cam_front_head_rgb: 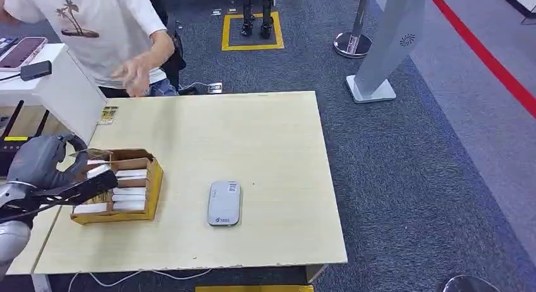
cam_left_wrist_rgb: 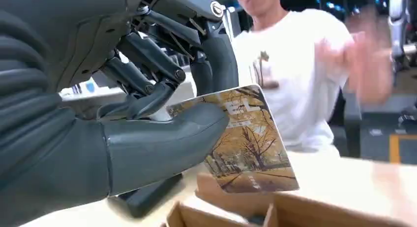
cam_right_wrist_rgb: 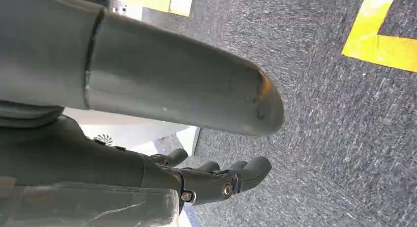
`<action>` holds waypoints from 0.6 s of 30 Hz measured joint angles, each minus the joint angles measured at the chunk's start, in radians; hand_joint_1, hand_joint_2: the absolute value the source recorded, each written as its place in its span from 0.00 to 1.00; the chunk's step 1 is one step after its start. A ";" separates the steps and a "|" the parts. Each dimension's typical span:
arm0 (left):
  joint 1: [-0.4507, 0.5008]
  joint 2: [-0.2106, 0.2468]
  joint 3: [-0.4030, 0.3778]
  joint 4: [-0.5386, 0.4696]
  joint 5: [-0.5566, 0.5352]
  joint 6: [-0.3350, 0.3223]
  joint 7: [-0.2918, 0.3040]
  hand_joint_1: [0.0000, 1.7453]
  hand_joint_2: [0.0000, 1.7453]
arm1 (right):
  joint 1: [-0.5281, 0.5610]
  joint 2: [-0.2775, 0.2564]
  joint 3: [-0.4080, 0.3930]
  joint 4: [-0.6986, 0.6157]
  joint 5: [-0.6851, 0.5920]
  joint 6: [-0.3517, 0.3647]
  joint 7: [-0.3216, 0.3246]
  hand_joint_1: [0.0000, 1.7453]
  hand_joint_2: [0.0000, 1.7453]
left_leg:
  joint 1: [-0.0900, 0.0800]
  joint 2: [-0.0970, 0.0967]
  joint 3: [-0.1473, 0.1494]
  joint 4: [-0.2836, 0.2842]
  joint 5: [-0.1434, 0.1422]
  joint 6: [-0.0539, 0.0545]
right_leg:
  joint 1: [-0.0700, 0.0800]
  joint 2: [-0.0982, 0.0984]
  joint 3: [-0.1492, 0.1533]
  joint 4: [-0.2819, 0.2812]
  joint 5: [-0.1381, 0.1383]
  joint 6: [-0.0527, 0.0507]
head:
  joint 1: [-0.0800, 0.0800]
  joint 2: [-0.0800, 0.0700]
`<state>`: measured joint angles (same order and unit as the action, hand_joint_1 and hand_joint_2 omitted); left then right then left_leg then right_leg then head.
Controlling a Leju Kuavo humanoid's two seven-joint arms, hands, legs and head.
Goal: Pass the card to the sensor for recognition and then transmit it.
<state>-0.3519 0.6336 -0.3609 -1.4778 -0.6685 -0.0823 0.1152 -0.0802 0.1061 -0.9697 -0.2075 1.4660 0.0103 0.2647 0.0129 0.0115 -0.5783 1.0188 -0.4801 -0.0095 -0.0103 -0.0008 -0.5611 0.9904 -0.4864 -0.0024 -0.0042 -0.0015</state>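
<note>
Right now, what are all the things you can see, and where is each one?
Light wooden table: one, centre.
Brown cardboard box: one, table's left part, white cards stacked inside.
Grey-white flat sensor: one, on the table, right of the box.
Autumn-tree picture card: one, pinched in the left hand.
Person in a white T-shirt: one, beyond the table's far left corner.
Grey carpet: around the table, yellow floor marks.
Left hand: grey, over the box.
Right hand: grey, hanging above the carpet, holding nothing.

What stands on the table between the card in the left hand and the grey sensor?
The brown cardboard box: the left hand holds the autumn-tree picture card above it; bare wooden table lies before the flat grey sensor.
</note>
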 joint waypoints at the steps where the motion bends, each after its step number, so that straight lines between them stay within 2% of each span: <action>1: -0.005 -0.016 0.005 0.010 -0.037 0.028 0.007 1.00 1.00 | 0.000 0.000 0.001 0.000 0.000 0.003 0.001 0.00 0.00 | 0.000 -0.001 0.000 0.000 0.000 0.000 | 0.000 0.000 0.000 0.000 0.000 0.000 | 0.000 0.000; 5: -0.067 -0.092 0.015 0.115 -0.199 0.115 0.028 1.00 1.00 | -0.004 0.001 0.012 0.001 0.015 0.011 -0.002 0.00 0.00 | 0.000 -0.003 0.000 0.000 0.001 0.000 | 0.000 -0.002 0.001 0.000 0.000 0.000 | 0.000 0.000; 8: -0.141 -0.150 0.018 0.227 -0.259 0.150 0.027 1.00 1.00 | -0.007 0.004 0.023 0.001 0.021 0.014 -0.006 0.00 0.00 | 0.000 -0.003 0.000 0.000 0.001 0.000 | 0.000 -0.003 0.001 0.000 0.001 0.001 | 0.000 0.000; 13: -0.245 -0.226 0.019 0.383 -0.308 0.179 0.027 1.00 1.00 | -0.009 0.005 0.037 0.001 0.033 0.014 -0.005 0.00 0.00 | 0.000 -0.003 0.000 0.001 0.001 0.000 | 0.000 -0.002 0.001 0.000 0.001 0.001 | 0.000 0.000; 18: -0.313 -0.280 0.024 0.500 -0.302 0.188 0.021 1.00 1.00 | -0.010 0.005 0.043 0.001 0.033 0.014 -0.005 0.00 0.00 | 0.000 -0.003 0.000 0.001 0.001 0.000 | 0.000 -0.002 0.001 0.000 0.001 0.001 | 0.000 0.000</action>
<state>-0.6652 0.3532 -0.3365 -0.9780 -0.9709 0.1053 0.1358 -0.0904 0.1110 -0.9262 -0.2064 1.4988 0.0240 0.2602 0.0127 0.0082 -0.5784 1.0195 -0.4787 -0.0095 -0.0104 -0.0032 -0.5603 0.9907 -0.4851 -0.0016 -0.0042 -0.0011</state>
